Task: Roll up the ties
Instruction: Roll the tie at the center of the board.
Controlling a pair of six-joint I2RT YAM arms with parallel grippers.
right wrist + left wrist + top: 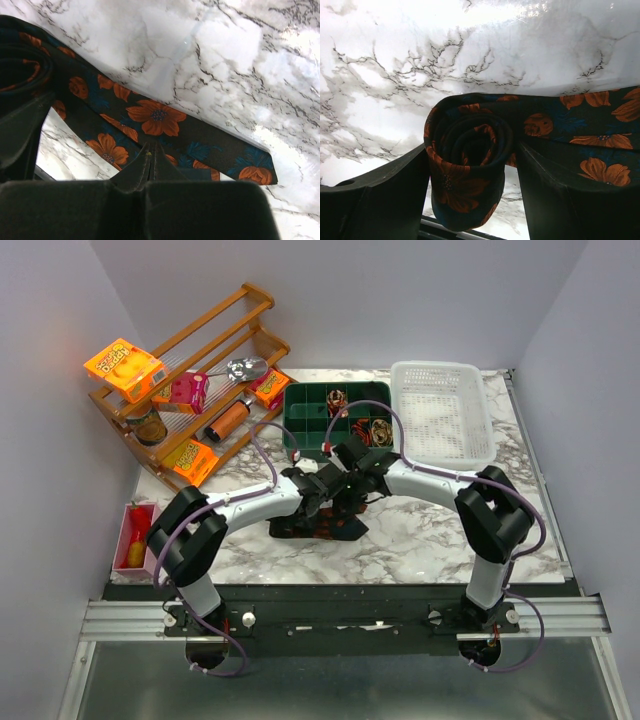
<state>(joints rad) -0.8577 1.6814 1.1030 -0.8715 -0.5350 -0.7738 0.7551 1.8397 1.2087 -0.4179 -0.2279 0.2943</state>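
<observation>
A dark tie (335,530) with orange flowers lies on the marble table (430,530) between both arms. One end is rolled into a coil (467,150), which stands between the fingers of my left gripper (471,147). The jaws are open around the coil: the left finger (395,190) sits against it, and a slit of marble shows beside the right finger (560,195). The flat remainder of the tie (160,117) runs right. My right gripper (151,146) is shut, its joined tips resting over that flat part. Rolled ties (336,400) sit in the green tray (300,405).
A white basket (440,410) stands at the back right next to the green tray. A wooden rack (245,305) at the back left holds orange snack packets (124,368), a can and other items. A pink bin (136,515) sits at the left table edge.
</observation>
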